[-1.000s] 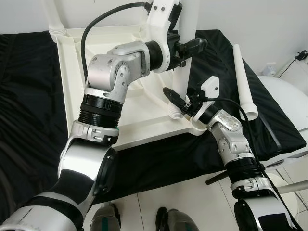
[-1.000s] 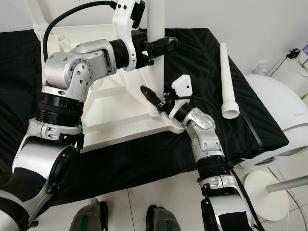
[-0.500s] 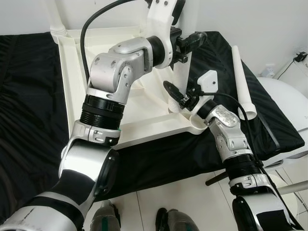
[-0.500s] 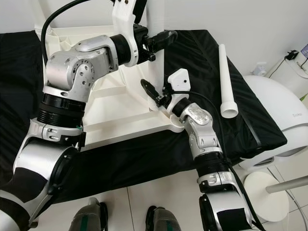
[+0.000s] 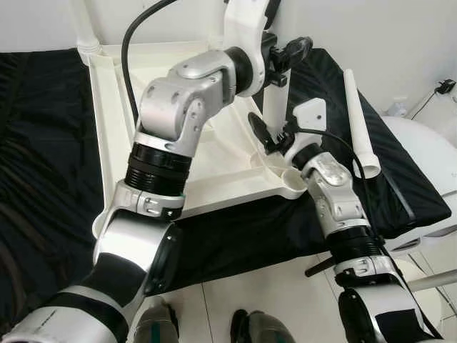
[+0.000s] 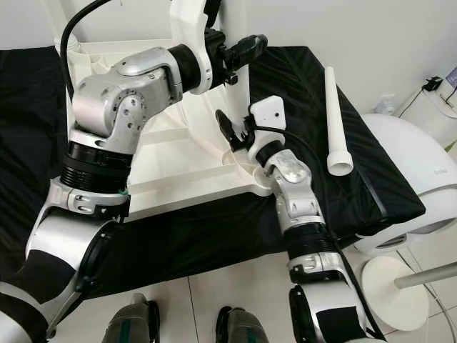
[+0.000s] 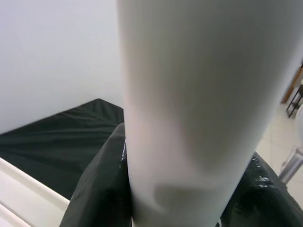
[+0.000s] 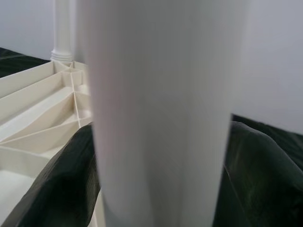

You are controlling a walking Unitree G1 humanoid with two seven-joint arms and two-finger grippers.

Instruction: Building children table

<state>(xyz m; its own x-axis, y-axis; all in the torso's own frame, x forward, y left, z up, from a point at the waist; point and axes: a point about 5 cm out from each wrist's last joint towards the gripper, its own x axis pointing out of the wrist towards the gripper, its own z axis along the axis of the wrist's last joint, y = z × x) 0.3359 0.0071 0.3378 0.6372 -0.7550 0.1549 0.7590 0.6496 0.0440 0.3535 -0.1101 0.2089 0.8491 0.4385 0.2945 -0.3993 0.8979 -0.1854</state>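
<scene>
The white children's table top (image 5: pixel 207 171) lies upside down on a black cloth. Over its near right corner socket (image 5: pixel 294 179) a white table leg (image 5: pixel 273 96) stands upright. My left gripper (image 5: pixel 283 53) is shut on the leg high up. My right gripper (image 5: pixel 271 133) is shut on it near its lower end, whose tip is hidden behind the fingers. In both wrist views the leg (image 7: pixel 189 104) (image 8: pixel 161 109) sits between the black fingers (image 7: pixel 94 189) (image 8: pixel 57 189). A second leg (image 5: pixel 361 121) lies loose on the cloth to the right.
Another leg (image 5: pixel 82 28) stands fitted in the far left corner. A white rounded appliance (image 6: pixel 410 164) sits beyond the cloth's right edge. The cloth (image 5: pixel 43 143) spreads wide to the left. My feet stand on the tiled floor (image 5: pixel 285 293) below.
Both grippers have carried the leg upward and farther back; its threaded end, visible beside the corner socket before, is now hidden behind the right gripper.
</scene>
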